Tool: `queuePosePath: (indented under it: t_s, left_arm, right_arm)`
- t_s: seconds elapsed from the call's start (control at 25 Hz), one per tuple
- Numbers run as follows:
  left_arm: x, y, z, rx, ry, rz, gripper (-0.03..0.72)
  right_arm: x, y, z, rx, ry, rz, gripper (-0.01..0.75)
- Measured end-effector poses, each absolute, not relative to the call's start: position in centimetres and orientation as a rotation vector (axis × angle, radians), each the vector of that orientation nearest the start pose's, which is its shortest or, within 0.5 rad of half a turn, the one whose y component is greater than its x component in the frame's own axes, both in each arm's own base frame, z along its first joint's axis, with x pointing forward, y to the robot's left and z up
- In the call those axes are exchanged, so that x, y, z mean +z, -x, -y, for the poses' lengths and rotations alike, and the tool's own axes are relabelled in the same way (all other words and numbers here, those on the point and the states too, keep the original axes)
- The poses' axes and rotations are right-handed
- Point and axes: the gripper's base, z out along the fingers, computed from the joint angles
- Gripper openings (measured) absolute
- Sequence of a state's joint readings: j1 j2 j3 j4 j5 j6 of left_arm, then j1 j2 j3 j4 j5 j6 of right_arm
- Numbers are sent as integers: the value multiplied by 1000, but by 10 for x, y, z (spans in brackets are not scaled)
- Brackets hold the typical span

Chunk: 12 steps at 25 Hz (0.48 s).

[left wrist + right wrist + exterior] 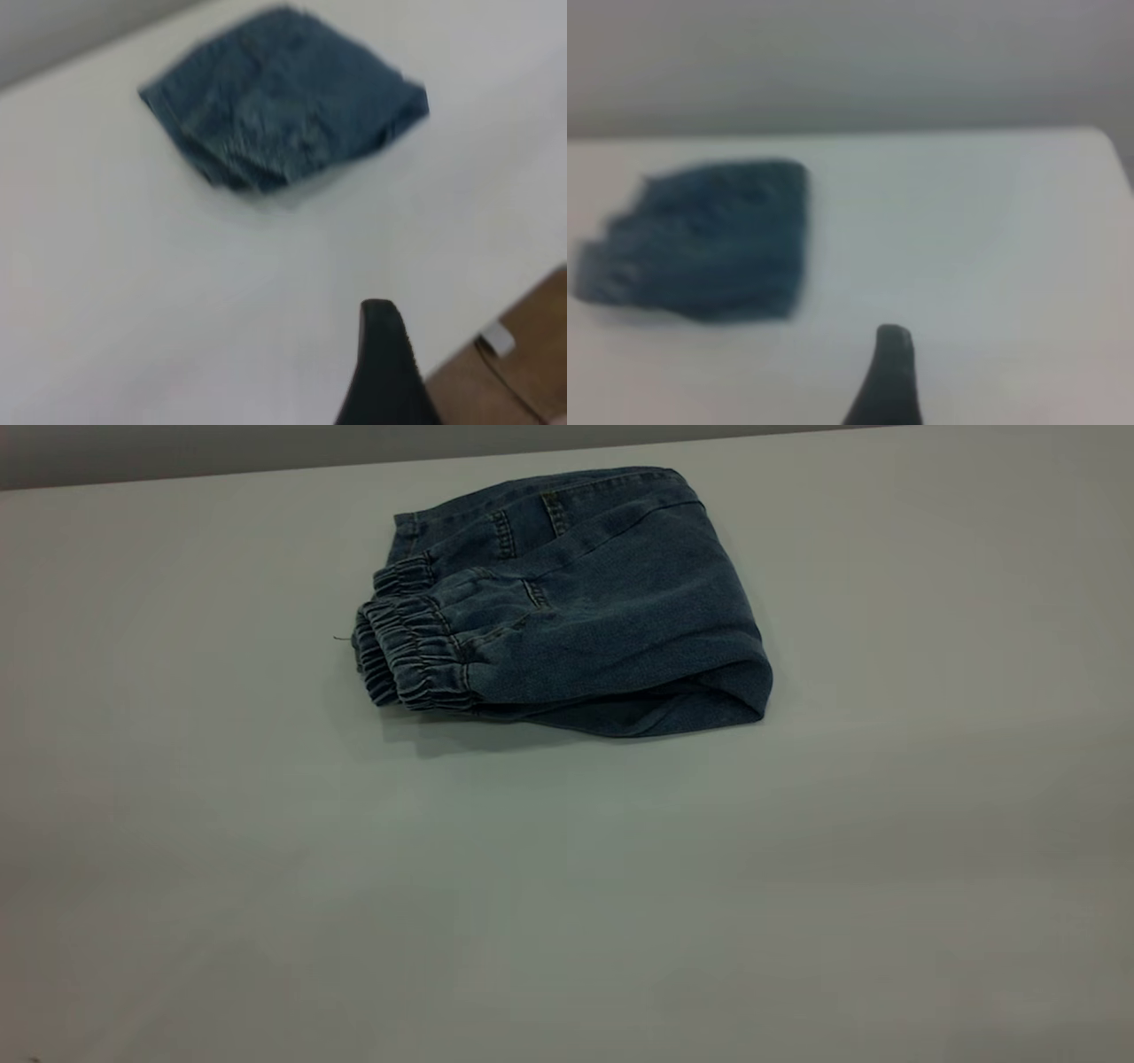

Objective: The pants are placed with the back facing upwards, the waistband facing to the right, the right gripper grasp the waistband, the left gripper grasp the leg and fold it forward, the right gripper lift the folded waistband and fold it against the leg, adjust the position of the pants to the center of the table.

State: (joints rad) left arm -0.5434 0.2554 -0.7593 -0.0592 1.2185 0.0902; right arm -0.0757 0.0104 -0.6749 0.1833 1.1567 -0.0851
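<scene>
Pale grey worktop (567,886) fills the scene, with each wrist view showing one dark fingertip well apart from the cloth, so whether either gripper is open cannot be told. Beyond them, the pants (576,602) lie folded toward the far edge, the waistband (412,651) facing left in the exterior view.

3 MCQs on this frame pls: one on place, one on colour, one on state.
1. Where do the pants lie on the table in the exterior view?
A. far half, near the middle
B. near edge
C. hanging off the left edge

2. What colour are the pants?
A. red
B. blue denim
C. white

3. What state are the pants in?
A. spread flat, legs apart
B. folded into a compact bundle
C. held in the air by a gripper

Key: 1 A, the pants sit on the far part of the table. 2 B, blue denim throughout. 3 B, layers stacked, waistband at the bundle's left end, nothing gripping them.
</scene>
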Motion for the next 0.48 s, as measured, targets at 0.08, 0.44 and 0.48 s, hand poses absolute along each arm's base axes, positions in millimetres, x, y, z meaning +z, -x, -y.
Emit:
queuePosePath:
  t_s: [0.08,0.44,0.48]
  left_arm:
    - [324,-6,11,-334,-714,-2149,444]
    - [280,-22,21,-329,-725,-2221,444]
    - [279,-22,21,-328,-727,-2222,444]
  right_arm:
    - [306,23,-13,69,54,-1995,572]
    - [278,6,-10,72,104,-2044,572]
    - [279,6,-10,72,103,-2038,572]
